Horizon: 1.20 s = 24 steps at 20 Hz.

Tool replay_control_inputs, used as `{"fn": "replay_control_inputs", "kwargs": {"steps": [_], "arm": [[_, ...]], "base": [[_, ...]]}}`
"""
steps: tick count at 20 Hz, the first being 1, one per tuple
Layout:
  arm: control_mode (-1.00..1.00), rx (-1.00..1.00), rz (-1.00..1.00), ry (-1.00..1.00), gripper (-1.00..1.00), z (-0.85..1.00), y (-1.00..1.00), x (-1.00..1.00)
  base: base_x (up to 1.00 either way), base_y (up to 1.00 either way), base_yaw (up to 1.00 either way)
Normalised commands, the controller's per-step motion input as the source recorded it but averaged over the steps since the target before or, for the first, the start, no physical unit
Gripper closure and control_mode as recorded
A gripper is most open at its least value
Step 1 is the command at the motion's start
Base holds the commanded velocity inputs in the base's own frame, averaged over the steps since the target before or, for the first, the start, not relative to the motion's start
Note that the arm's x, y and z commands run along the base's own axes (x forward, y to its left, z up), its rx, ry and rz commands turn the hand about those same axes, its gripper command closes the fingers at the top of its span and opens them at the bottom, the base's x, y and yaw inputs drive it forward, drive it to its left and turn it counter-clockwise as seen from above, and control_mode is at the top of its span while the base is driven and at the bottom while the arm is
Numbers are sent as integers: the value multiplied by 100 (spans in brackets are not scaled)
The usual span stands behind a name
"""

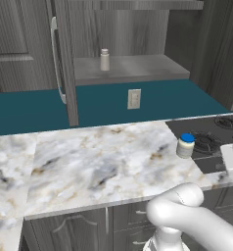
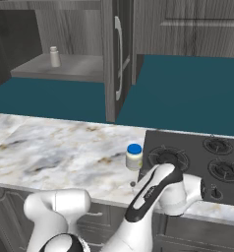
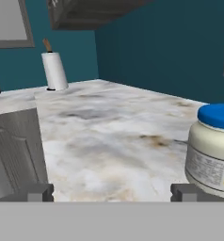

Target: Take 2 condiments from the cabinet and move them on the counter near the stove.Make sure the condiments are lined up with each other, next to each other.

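The squat cream jar with a blue lid (image 1: 185, 145) (image 2: 134, 156) stands upright on the marble counter (image 1: 99, 157), right beside the black stove (image 2: 212, 167). In the hand view the jar (image 3: 212, 150) sits just beyond my right fingertip (image 3: 183, 192), outside the jaws. My gripper (image 3: 111, 193) is open, low over the counter, with nothing between its fingers. The slim pale grey shaker (image 1: 104, 60) (image 2: 54, 56) stands upright on the shelf of the open cabinet (image 1: 133, 68).
The cabinet door (image 1: 64, 63) (image 2: 114, 59) hangs open with its long silver handle above the counter's back edge. A wall outlet (image 1: 133, 98) sits on the teal backsplash. A paper towel roll (image 3: 54, 70) stands at the counter's far end. Grey drawers (image 1: 123, 220) run below.
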Motion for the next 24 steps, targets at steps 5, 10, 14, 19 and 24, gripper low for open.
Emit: {"fn": "replay_control_inputs", "kwargs": {"steps": [5,10,14,19,24], "arm": [[-100,0,-1,-6,-100,57,0,-83],[-100,0,-6,-8,-100,63,17,-65],[-100,0,-10,-9,-100,67,34,-45],[-100,0,-12,-9,-100,62,61,-41],[-100,0,-13,-2,-100,63,68,-33]], "base": [[0,0,0],[0,0,0],[0,0,0],[0,0,0],[0,0,0]]}}
